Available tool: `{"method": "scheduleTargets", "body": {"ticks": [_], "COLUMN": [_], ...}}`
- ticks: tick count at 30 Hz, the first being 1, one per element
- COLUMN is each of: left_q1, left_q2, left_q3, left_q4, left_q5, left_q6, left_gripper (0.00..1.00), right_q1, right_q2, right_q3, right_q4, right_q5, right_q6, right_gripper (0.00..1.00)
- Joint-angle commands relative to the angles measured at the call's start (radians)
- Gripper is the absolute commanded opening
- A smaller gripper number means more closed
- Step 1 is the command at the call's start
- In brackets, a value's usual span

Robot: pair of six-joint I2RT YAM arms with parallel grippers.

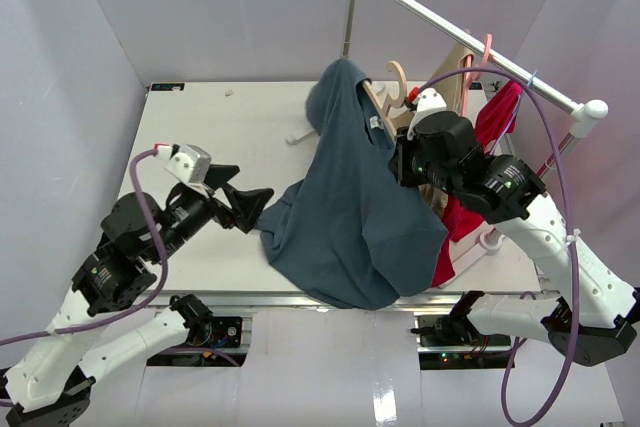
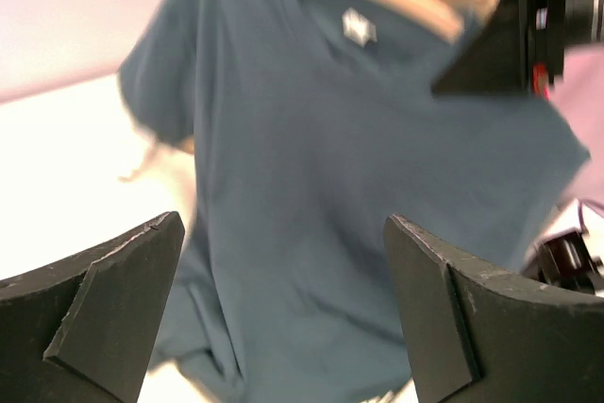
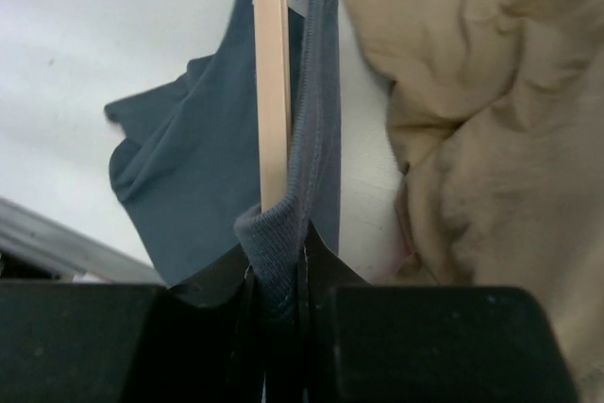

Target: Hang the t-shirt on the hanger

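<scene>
T-shirt (image 1: 350,207) in right jaws, left jaws wide

Overhead view: bright, even, diffuse light; table (image 1: 200,137) washed near white; soft shadow beneath the t-shirt (image 1: 350,207); focus sharp throughout. Left wrist view: t-shirt and background blurred; left gripper's fingers (image 2: 104,299) crisper; upper left corner overexposed. Right wrist view: dimmer; hanger (image 3: 273,73) and collar sharp; beige cloth (image 3: 472,139) slightly soft; right gripper's fingers (image 3: 425,346) underexposed, featureless black.
</scene>
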Motion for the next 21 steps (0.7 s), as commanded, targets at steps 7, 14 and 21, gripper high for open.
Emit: {"method": "scheduleTargets", "body": {"ticks": [7, 14, 21], "left_q1": [0.004, 0.004, 0.004], "left_q2": [0.037, 0.004, -0.041], "left_q3": [-0.16, -0.174, -0.229], "left_q4": [0.114, 0.096, 0.07], "left_q5": [-0.011, 0.007, 0.001], "left_q6": [-0.116, -0.078, -0.033], "left_gripper": [0.98, 0.98, 0.98], "right_q1": [0.0, 0.001, 0.003], "right_q2": [0.122, 0.242, 0.372], "right_q3": [0.047, 0.087, 0.216], "right_q4": [0.353, 0.536, 0.584], "right_q5": [0.461, 0.61, 0.738], "right_q6": [0.197, 0.262, 0.237], "right_gripper": [0.08, 0.08, 0.08]}}
